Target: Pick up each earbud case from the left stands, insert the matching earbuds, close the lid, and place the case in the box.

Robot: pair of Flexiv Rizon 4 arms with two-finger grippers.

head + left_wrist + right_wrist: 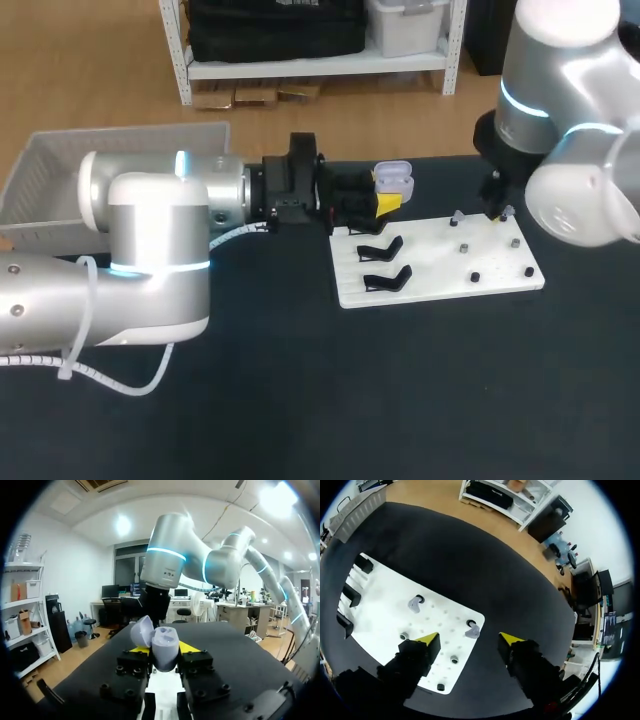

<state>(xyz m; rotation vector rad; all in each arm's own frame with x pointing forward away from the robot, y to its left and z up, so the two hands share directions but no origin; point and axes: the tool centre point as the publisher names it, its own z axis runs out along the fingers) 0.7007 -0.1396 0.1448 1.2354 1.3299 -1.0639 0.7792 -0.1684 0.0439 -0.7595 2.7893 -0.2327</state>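
My left gripper (385,203) (164,652) is shut on a lavender earbud case (393,178) (166,649), held upright with its lid (142,632) open, just beyond the far left corner of the white board (440,285). Three black stands (383,264) sit at the board's left end. My right gripper (497,209) (470,639) hangs over the board's far right corner, open. A lavender earbud (472,630) stands on its peg between the fingertips, untouched by either. A second earbud (415,603) (456,217) stands farther along the board.
Small dark pegs (475,276) (454,658) dot the board's right half. A white mesh box (60,175) stands at the table's far left, behind my left arm. Dark table surface lies all around the board.
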